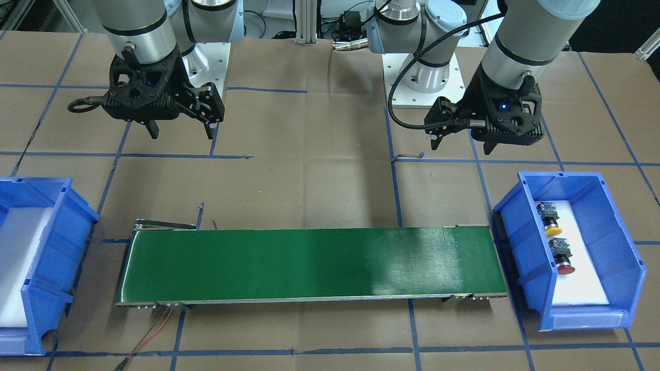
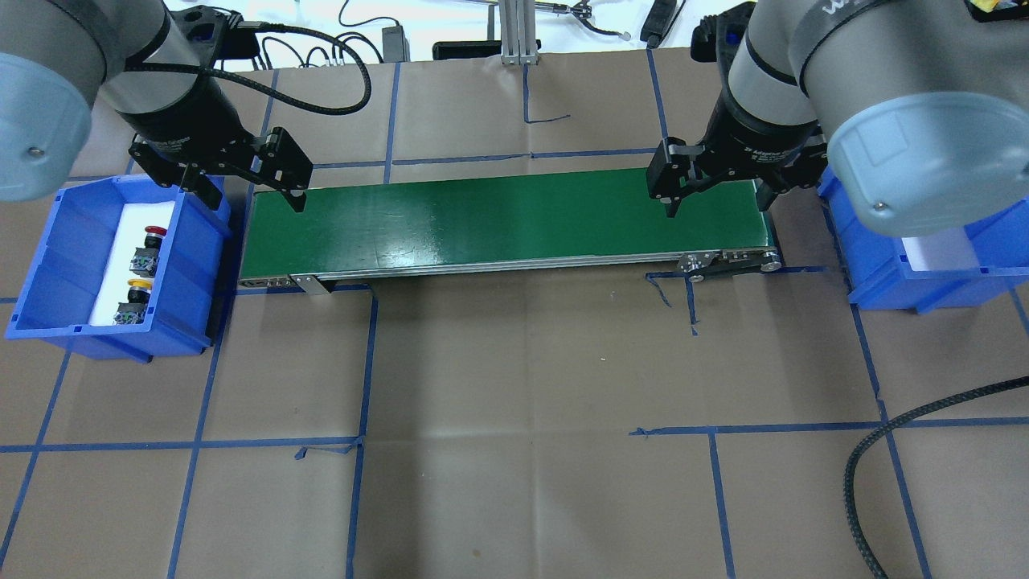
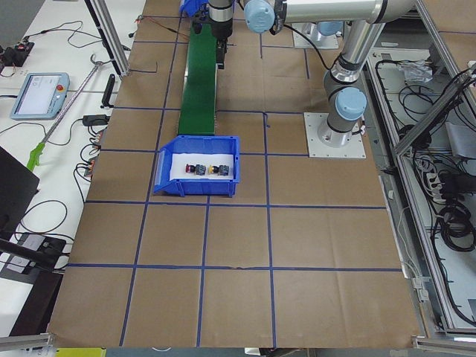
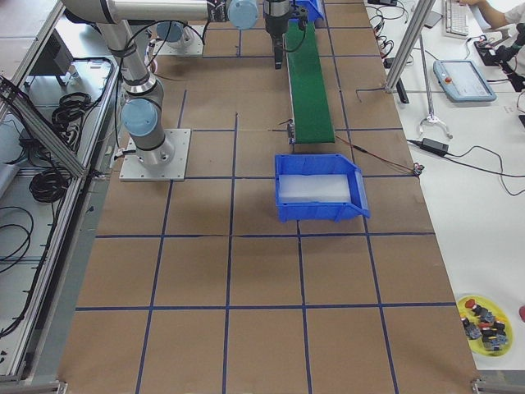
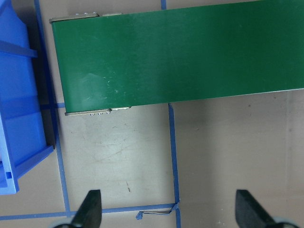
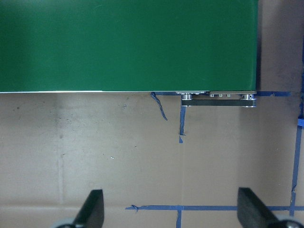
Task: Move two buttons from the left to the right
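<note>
- brown-paper table (image 2: 514, 362), green conveyor (image 2: 506, 217) across it.
- red button (image 2: 150, 241), yellow button (image 2: 137, 293) in left bin (image 2: 48, 265).
- my left gripper (image 2: 256, 197), right gripper (image 2: 715, 205) hover near belt ends, fingers spread.

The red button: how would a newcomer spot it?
Find the long green conveyor belt mid-table, then the blue bin at its end on the robot's left. Of the two push-button switches inside, the red button alone has a red mushroom cap; the yellow button beside it sits nearer the robot.
</note>
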`<state>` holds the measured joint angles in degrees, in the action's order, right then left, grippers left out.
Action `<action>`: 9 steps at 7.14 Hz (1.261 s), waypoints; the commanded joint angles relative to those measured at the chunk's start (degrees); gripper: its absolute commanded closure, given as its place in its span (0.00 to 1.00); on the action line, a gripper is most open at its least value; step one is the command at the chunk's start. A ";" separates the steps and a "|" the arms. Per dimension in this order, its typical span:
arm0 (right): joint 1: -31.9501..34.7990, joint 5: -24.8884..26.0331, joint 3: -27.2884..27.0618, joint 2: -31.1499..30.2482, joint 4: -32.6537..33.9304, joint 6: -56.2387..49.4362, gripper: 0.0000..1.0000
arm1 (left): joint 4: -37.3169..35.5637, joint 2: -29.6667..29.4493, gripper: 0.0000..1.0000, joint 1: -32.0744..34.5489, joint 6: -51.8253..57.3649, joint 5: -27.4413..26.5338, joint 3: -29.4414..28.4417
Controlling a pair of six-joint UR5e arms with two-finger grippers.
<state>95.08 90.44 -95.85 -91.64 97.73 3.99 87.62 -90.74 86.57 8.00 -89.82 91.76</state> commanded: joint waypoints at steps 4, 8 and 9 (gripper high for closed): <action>-0.34 0.09 -0.04 0.06 0.00 0.15 0.00 | 0.00 0.03 0.00 -0.18 0.00 0.00 0.09; -0.34 -0.08 -0.04 -0.29 0.00 0.15 0.00 | -0.52 0.12 0.00 -1.83 -0.44 -0.09 0.00; -0.25 -0.17 0.04 -0.29 0.00 0.23 0.00 | -0.52 0.03 0.00 -5.68 0.08 -0.01 -0.61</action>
<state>94.76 90.36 -95.88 -91.86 97.73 4.16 87.20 -90.65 84.18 7.77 -89.89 91.60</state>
